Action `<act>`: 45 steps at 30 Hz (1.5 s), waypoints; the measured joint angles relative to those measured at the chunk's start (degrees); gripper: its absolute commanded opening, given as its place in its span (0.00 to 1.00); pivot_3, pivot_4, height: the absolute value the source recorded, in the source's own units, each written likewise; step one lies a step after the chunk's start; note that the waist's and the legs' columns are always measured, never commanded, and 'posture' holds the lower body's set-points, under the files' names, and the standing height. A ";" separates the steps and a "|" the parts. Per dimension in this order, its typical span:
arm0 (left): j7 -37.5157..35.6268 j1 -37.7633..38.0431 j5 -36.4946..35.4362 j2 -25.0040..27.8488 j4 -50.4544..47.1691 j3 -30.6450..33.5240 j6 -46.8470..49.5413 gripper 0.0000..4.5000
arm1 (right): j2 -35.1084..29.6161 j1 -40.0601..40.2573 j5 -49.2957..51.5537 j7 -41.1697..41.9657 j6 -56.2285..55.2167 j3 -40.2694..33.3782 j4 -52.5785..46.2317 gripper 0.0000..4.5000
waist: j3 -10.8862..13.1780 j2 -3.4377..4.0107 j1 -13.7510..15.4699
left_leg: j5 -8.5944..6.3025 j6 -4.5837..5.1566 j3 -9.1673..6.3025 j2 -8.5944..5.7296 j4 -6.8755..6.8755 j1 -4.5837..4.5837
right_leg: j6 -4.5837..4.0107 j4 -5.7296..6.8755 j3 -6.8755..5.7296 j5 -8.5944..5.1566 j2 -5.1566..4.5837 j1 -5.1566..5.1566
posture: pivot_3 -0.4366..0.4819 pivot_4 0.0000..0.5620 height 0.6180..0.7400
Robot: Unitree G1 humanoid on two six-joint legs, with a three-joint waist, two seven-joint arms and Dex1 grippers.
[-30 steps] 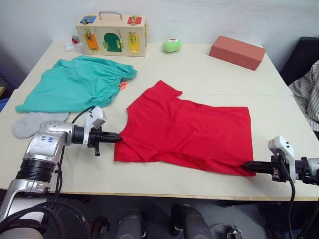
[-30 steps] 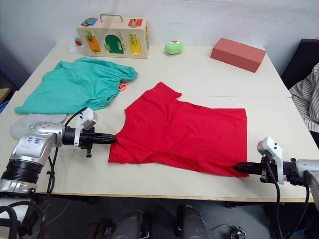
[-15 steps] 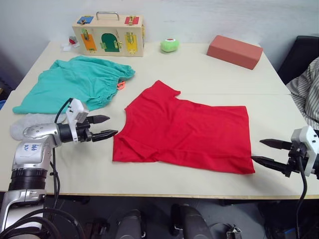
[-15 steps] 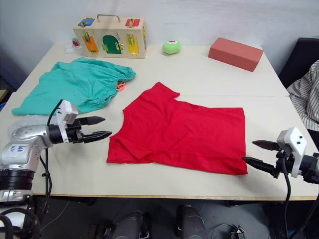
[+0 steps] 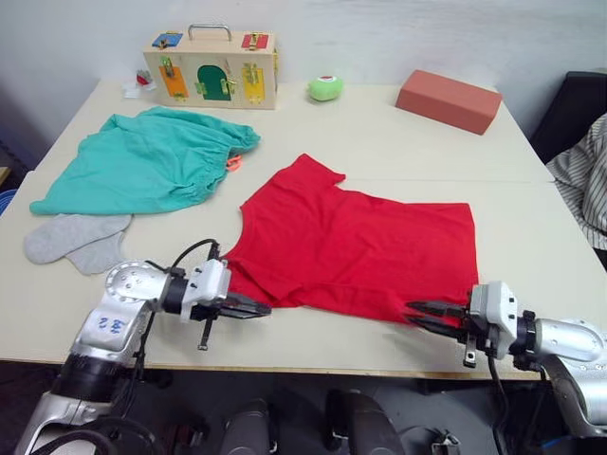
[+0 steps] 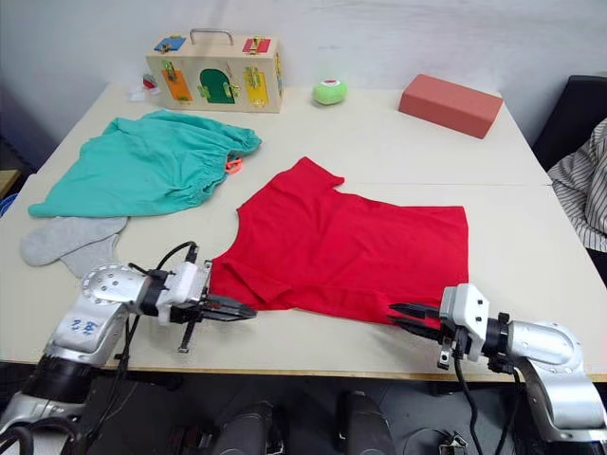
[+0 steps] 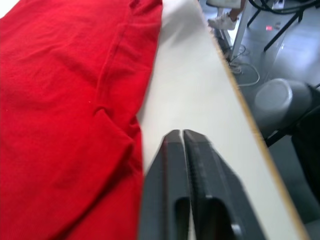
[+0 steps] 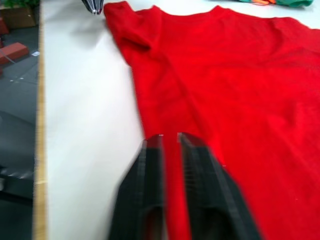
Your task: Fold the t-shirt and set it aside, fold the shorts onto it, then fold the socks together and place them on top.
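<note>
On the pale bench (image 5: 398, 142), the t-shirt (image 5: 356, 242) lay spread flat near the front edge, its collar end toward the robot's left and its hem toward the right. Behind the t-shirt's collar end sat the shorts (image 5: 147, 161), loosely bunched, with the socks (image 5: 76, 239) lying just in front of them. Both were well apart from the t-shirt. At the t-shirt's near collar-end corner, the left gripper (image 5: 248, 307) hovered low with its fingers pressed together, holding nothing, beside the red cloth rather than on it. At the near hem corner, the right gripper (image 5: 429, 316) pointed in along the edge, its fingers a narrow gap apart and hovering above the near side edge with no cloth between them.

The t-shirt looked light, limp and prone to wrinkling; a pinch on a single layer would likely drag the rest along. The two near corners seemed the sensible hold, lifted together so the front edge could carry over evenly. Farther back stood a wooden latch box (image 5: 211, 71), a green ball (image 5: 325, 87) and a salmon block (image 5: 450, 99).
</note>
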 measured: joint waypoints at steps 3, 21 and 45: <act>0.95 -4.11 2.47 -2.54 6.60 -1.43 -3.95 0.00 | 1.18 -1.90 -1.17 -0.52 -1.71 1.67 2.65 0.01 | 0.00 0.00 -0.02 | 0.01 0.00 0.00 0.00 0.02 -0.04 | 0.00 0.00 -0.03 0.00 0.02 -0.03 | 0.48 0.27 1.00; 11.83 -13.09 11.13 -6.99 23.00 -2.86 -16.97 0.00 | 1.31 -2.08 -3.55 -8.98 -0.78 3.49 1.27 0.01 | 0.00 0.00 -0.03 | 0.01 0.07 0.01 -0.01 0.07 -0.05 | 0.02 0.02 -0.03 0.01 -0.04 -0.02 | 0.48 0.27 1.00; 5.71 4.56 3.07 -0.25 -2.05 -2.49 -1.74 0.00 | 4.84 0.28 -6.09 -10.15 -7.13 8.13 3.37 0.01 | 0.01 -0.01 -0.02 | -0.05 0.08 -0.04 -0.01 0.03 -0.03 | -0.01 0.02 -0.01 -0.03 -0.05 0.00 | 0.48 0.27 1.00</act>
